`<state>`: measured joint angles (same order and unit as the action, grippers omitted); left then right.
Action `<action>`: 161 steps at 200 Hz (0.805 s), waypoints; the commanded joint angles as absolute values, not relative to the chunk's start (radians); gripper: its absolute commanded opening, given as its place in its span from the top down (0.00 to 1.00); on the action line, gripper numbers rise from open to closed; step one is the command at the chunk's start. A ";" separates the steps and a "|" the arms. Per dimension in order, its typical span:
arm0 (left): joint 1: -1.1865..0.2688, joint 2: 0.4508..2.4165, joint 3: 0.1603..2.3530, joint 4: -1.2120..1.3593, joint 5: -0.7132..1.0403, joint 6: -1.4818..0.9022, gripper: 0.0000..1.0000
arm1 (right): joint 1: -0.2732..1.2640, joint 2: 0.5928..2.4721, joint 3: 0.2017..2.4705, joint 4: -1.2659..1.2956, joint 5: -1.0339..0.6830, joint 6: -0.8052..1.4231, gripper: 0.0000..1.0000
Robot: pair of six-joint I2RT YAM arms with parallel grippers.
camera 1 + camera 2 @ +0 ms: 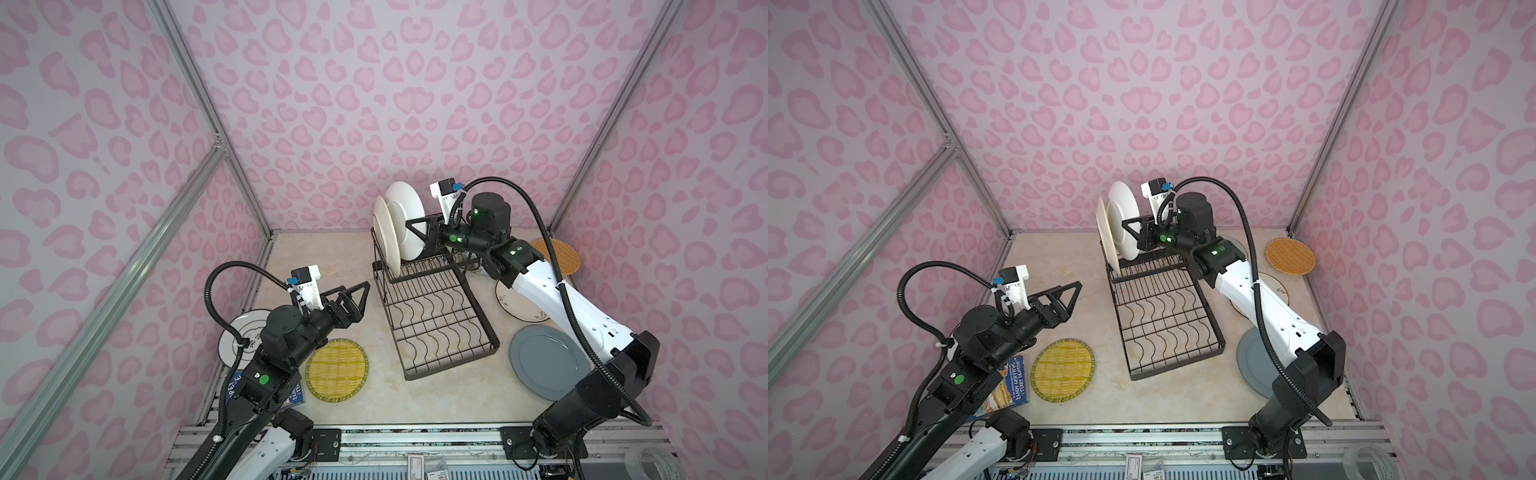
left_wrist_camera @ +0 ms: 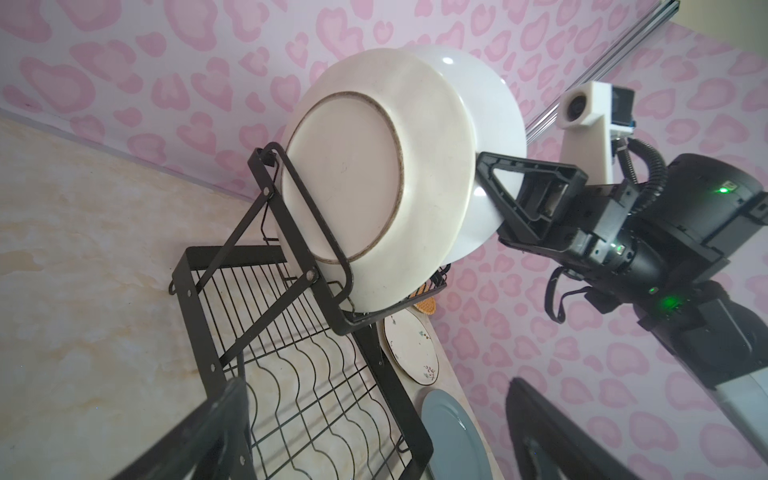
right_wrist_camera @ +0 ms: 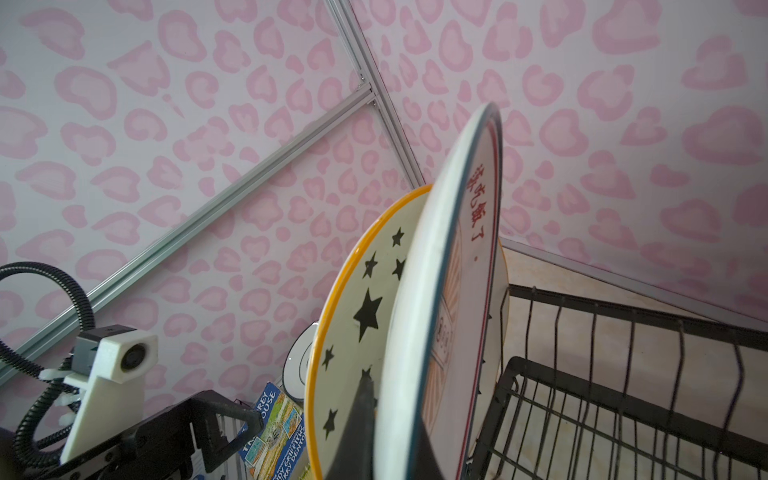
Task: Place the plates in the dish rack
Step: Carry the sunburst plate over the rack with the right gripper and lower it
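The black wire dish rack [image 1: 436, 328] [image 1: 1163, 324] stands mid-table. My right gripper [image 1: 415, 232] [image 3: 390, 449] is shut on the rim of a white plate with red characters [image 3: 478, 249] [image 1: 409, 216], holding it on edge over the raised tier. Beside it in that tier stands a star-printed plate with a yellow rim [image 3: 357, 316] [image 2: 374, 187]. My left gripper [image 1: 361, 301] [image 1: 1073, 299] [image 2: 374, 432] hovers open and empty left of the rack. Flat on the table lie a yellow woven plate [image 1: 336, 370], an orange woven plate [image 1: 561, 255], a grey-blue plate [image 1: 544, 361] and a white flowered plate [image 1: 519, 307].
A white plate with a dark rim [image 1: 245, 332] lies partly under my left arm. A blue printed box [image 1: 1009, 382] [image 3: 274, 428] sits at the front left. Pink-patterned walls with metal struts close in three sides.
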<state>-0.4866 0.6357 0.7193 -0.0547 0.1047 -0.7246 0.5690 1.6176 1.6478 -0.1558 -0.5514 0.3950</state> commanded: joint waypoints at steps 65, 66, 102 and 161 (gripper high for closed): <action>-0.486 0.601 0.716 -0.067 0.089 -0.710 0.02 | 0.627 1.679 1.717 -0.270 -0.403 0.301 1.00; -0.486 0.601 0.716 -0.067 0.088 -0.710 0.02 | 0.627 1.679 1.717 -0.270 -0.403 0.301 1.00; -0.486 0.609 0.721 -0.068 0.086 -0.715 0.02 | 0.627 1.683 1.719 -0.285 -0.370 0.300 1.00; -0.486 0.607 0.734 -0.081 0.078 -0.721 0.02 | 0.643 1.696 1.727 -0.328 -0.301 0.284 1.00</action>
